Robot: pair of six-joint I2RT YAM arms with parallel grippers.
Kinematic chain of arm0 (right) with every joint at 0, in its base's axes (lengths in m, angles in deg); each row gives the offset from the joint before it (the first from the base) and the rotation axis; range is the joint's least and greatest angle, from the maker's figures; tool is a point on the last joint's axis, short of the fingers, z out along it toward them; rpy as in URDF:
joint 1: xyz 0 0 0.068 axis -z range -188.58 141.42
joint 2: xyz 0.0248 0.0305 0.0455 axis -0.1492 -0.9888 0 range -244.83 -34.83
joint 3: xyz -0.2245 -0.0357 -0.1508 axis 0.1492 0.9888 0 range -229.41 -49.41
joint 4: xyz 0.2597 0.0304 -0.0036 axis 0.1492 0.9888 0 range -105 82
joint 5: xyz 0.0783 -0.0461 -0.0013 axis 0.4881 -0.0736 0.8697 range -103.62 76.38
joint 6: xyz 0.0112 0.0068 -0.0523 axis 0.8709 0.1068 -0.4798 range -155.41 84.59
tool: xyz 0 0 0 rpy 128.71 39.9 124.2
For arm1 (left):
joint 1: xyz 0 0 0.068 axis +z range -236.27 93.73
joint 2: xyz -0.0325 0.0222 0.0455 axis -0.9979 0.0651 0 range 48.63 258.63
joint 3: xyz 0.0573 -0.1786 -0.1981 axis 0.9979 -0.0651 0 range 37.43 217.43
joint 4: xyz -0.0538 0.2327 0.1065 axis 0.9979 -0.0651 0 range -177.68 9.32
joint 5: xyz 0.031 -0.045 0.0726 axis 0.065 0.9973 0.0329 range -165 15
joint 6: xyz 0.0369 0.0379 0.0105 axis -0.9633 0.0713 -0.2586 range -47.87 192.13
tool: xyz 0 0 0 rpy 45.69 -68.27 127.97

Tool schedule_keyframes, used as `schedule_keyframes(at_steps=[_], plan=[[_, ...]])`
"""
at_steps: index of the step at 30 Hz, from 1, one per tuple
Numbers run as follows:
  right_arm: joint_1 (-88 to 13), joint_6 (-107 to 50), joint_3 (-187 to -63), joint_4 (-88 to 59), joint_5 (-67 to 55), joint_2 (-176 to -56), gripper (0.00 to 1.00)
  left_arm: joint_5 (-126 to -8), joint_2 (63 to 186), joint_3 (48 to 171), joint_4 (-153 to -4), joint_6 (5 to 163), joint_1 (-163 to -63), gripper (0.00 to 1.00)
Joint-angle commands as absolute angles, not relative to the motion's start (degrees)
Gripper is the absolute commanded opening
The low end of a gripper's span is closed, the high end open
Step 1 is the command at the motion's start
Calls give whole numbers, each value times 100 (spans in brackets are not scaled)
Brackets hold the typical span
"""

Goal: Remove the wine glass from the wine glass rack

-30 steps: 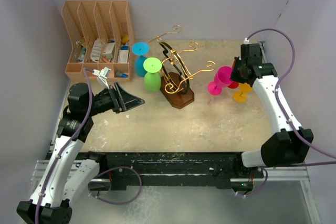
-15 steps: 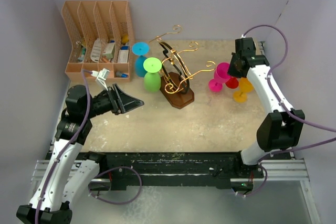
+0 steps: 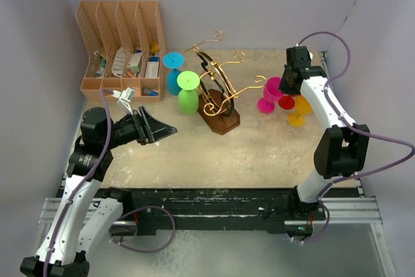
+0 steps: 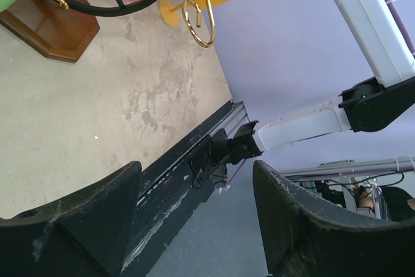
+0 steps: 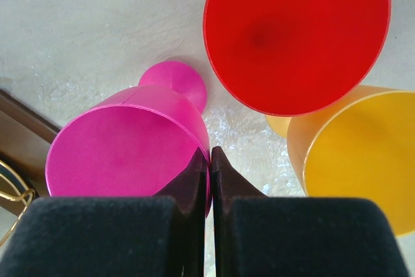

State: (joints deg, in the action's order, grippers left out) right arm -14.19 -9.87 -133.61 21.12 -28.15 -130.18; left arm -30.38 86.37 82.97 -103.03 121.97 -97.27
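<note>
The gold wire wine glass rack (image 3: pixel 219 85) stands on its brown angular base (image 3: pixel 221 120) mid-table. A green glass (image 3: pixel 188 93) hangs upside down on its left side, with a blue glass (image 3: pixel 172 73) upside down just behind it. My right gripper (image 5: pixel 210 155) is shut on the rim of a pink glass (image 5: pixel 123 150) (image 3: pixel 271 97), which tilts right of the rack. A red glass (image 5: pixel 298 30) and a yellow glass (image 5: pixel 360 157) stand close beside it. My left gripper (image 3: pixel 166 130) is open and empty, left of the rack and above the table.
A tan slotted desk organiser (image 3: pixel 121 47) with small items stands at the back left. Purple walls close in the left, back and right. The black rail (image 3: pixel 214 199) runs along the near edge. The rack base (image 4: pixel 48 24) also shows in the left wrist view.
My right gripper has moved back and slightly left, keeping hold of the pink glass, which shifted a little with it. My left gripper has drifted slightly toward the near edge.
</note>
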Motion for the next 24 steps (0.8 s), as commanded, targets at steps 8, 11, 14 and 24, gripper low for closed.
schedule_keyframes(at_steps=[8, 11, 14, 24], plan=[[-1420, -875, -13545, 1905, -3032, -13145, 4, -3300, 8561, 8376, -10613, 11857, -9717, 72], [-1420, -878, -13553, 1907, -3006, -13159, 12, -3306, 8563, 8380, -10633, 11860, -9716, 72], [-1420, -883, -13562, 1911, -3038, -13120, 18, -3317, 8555, 8400, -10651, 11862, -9717, 72], [-1420, -845, -13617, 1869, -2894, -12482, 36, -3397, 8564, 8369, -10644, 11848, -9716, 72]])
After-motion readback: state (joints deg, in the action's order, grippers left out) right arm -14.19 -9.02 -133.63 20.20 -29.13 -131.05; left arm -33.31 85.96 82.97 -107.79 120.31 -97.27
